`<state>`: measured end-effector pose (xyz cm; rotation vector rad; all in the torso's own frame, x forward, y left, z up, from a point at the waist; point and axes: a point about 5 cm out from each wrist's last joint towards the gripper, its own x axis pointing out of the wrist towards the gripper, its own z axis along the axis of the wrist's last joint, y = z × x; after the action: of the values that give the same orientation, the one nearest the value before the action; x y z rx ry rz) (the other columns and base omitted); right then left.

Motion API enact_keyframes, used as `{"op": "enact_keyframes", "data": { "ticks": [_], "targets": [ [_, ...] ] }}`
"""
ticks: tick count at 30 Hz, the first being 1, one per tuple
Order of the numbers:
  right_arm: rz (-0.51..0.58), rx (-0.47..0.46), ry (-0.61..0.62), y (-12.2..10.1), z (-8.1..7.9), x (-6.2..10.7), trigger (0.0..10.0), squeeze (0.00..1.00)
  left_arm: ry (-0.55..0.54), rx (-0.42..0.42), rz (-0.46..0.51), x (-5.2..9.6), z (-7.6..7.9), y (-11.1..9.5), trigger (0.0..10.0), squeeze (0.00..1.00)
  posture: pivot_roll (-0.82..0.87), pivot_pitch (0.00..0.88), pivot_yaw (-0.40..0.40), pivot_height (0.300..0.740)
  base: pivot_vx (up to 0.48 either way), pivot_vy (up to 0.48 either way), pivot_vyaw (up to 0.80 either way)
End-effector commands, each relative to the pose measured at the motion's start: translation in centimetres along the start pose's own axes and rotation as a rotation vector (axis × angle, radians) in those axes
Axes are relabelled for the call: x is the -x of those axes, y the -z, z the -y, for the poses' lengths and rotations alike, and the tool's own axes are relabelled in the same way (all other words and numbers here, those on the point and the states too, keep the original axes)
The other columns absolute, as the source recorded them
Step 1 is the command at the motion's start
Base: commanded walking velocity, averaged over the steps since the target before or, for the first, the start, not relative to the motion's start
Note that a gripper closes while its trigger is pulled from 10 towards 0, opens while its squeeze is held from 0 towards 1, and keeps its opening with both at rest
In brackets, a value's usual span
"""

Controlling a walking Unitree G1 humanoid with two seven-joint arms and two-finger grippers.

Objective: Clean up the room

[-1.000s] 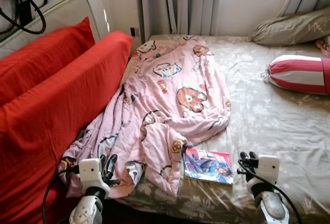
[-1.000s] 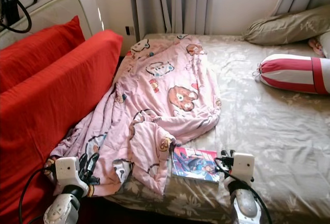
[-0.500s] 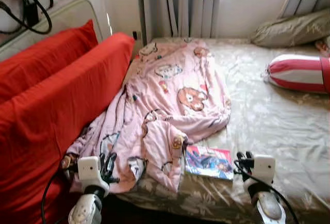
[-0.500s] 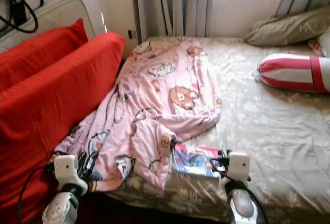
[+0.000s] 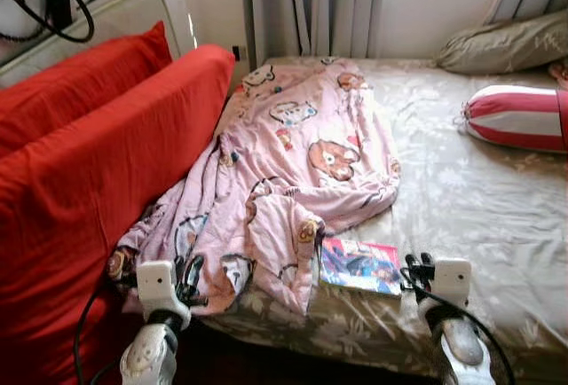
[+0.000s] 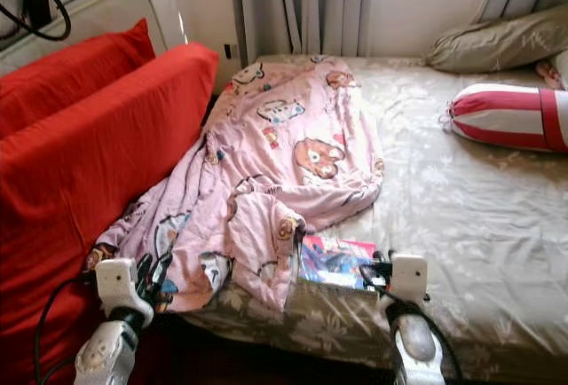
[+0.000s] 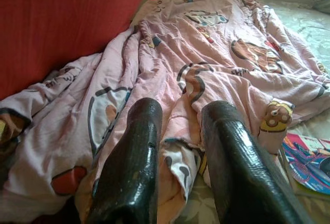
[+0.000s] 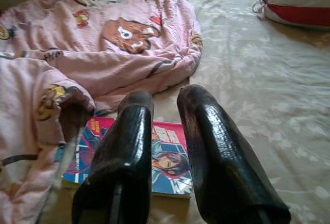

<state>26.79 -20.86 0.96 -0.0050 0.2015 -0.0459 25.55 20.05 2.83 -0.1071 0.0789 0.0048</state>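
A crumpled pink cartoon-print blanket (image 5: 302, 154) lies across the left half of the bed, its lower edge hanging over the bed's front edge. A colourful comic book (image 5: 359, 265) lies flat on the sheet beside the blanket's corner. My left gripper (image 5: 188, 274) hovers at the blanket's lower edge; in the left wrist view its fingers (image 7: 144, 146) stand apart with nothing between them. My right gripper (image 5: 415, 270) sits just right of the book; in the right wrist view the gripper (image 8: 165, 96) points over the book (image 8: 165, 157), slightly open and empty.
Two big red cushions (image 5: 106, 172) lean along the left of the bed. A red-and-white striped bolster (image 5: 519, 117) and a grey pillow (image 5: 501, 43) lie at the far right. The beige floral sheet (image 5: 470, 208) is bare on the right. Curtains (image 5: 311, 8) hang behind.
The head view has swayed and shifted a little. Both arms hold the same pose near the bed's front edge, and nothing on the bed has moved.
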Motion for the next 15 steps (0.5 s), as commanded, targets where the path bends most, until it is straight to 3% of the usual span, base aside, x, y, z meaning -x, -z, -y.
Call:
{"op": "enact_keyframes", "data": {
  "ticks": [1, 15],
  "targets": [
    [-0.009, -0.016, -0.006, -0.10, -0.22, -0.27, 10.0, 0.00, 0.010, 0.002, -0.004, -0.19, -0.02, -0.27, 10.0, 0.00, -0.01, 0.000, 0.027, 0.671, 0.000, 0.000, 0.00],
    [-0.010, -0.023, -0.023, -0.39, -0.82, -0.74, 10.0, 0.00, 0.010, 0.019, 0.006, -0.78, 0.20, -0.91, 10.0, 0.00, 0.01, 0.000, 0.024, 0.646, 0.000, 0.000, 0.00]
  ]
}}
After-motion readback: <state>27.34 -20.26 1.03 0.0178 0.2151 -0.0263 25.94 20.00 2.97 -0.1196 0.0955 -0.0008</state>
